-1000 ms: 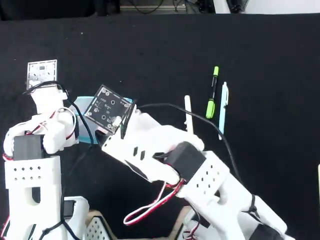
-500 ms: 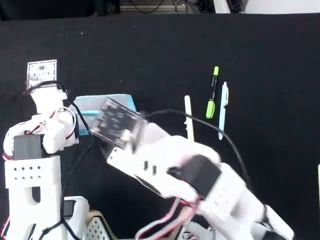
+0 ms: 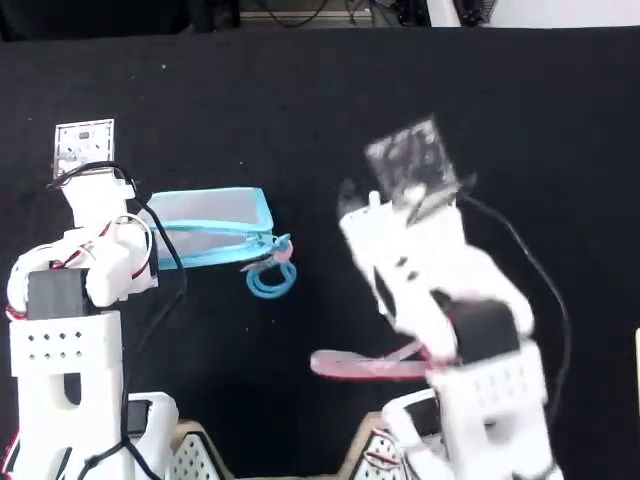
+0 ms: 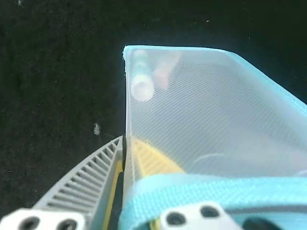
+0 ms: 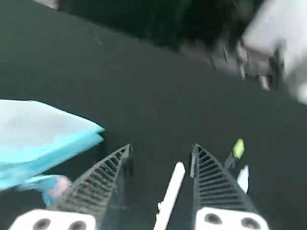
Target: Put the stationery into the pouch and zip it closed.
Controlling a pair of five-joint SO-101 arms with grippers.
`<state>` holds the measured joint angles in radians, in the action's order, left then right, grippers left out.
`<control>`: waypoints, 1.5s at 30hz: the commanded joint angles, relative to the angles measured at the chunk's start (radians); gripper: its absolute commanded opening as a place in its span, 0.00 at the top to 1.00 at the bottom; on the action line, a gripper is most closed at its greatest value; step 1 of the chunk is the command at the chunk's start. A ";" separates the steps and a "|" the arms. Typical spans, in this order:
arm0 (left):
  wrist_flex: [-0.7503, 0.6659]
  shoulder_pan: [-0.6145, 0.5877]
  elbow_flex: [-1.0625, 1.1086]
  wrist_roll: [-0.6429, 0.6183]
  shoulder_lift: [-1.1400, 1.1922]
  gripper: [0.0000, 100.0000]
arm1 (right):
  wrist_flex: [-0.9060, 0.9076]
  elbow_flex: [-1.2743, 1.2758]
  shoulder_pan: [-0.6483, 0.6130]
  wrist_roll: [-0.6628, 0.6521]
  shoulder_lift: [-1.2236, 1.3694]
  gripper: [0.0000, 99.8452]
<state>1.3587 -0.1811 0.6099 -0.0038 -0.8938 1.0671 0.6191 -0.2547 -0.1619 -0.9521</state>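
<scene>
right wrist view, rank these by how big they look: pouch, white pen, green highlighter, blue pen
1. pouch
2. white pen
3. green highlighter and blue pen: not ranked. Both are partly hidden behind the right pincer, lie farther from the camera and look about alike.

right pincer [image 5: 161, 147] swung off the pouch [image 3: 205, 225], now open above white pen [image 5: 171, 187]

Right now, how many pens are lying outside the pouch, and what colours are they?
White pen: 1
Green highlighter: 1
Light blue pen: 1
Total outside the pouch: 3
</scene>
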 commanded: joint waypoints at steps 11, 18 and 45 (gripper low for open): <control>-0.006 -0.012 0.001 -0.011 -0.009 0.97 | -0.404 0.051 0.143 0.199 0.636 0.82; -0.008 -0.012 0.010 -0.011 -0.009 0.97 | -0.516 0.054 0.141 0.199 0.727 0.82; -0.008 -0.007 0.010 -0.011 -0.009 0.97 | -0.215 -0.487 0.192 0.193 1.276 0.82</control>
<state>1.3587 -0.1811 0.6237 -0.0038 -0.9030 0.8401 0.2202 -0.0736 0.0284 0.3046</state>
